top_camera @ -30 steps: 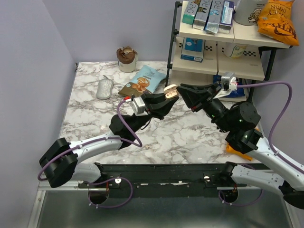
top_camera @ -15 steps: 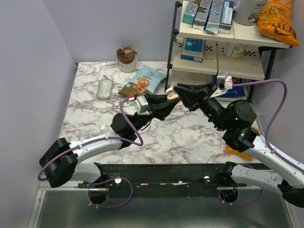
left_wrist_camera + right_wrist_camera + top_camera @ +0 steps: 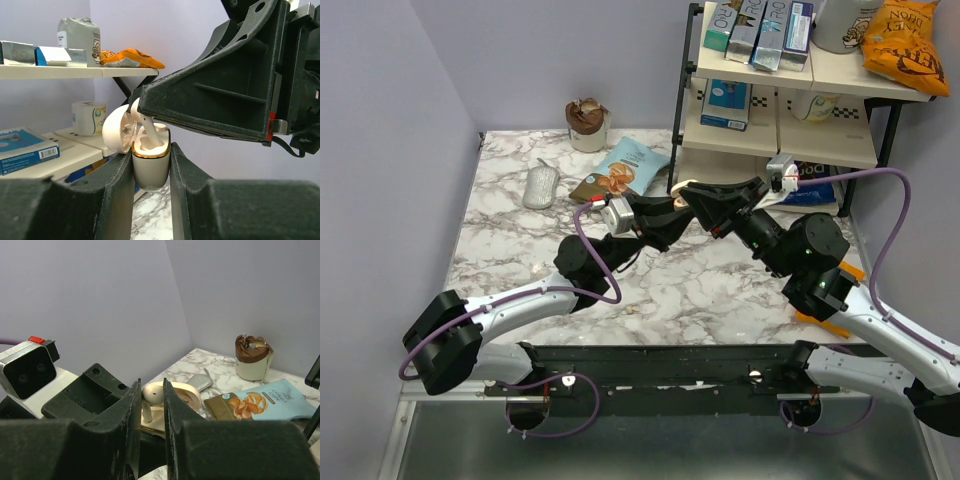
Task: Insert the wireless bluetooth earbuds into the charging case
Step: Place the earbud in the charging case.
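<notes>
From the top view the meeting point of the two arms is crowded, and the small parts there cannot be separated. The wrist views show them better. Only one earbud [image 3: 151, 135] is clearly visible. A pale shape lies in the open case, but I cannot tell if it is the second earbud. I also cannot tell if the stem of the visible earbud already touches its socket.

The surface [image 3: 720, 285] is white marble with grey veins, and the walls are pale lilac. Far on the surface lie a grey oval object [image 3: 541, 186], a blue snack bag [image 3: 625, 168] and a brown-topped cup [image 3: 587, 124]. A shelf [image 3: 775, 105] at the right carries boxes and an orange chip bag [image 3: 905, 40].

The charging case [image 3: 150, 172] is in the air above the surface, upright. The left hand [image 3: 151, 152] is closed narrowly on its two sides. The lid [image 3: 117, 131] is open and tilted back, and a gold rim goes around the opening. The right hand [image 3: 150, 390] comes from above with its fingers almost together, pinching the earbud. The stem of the earbud points down into the opening.
</notes>
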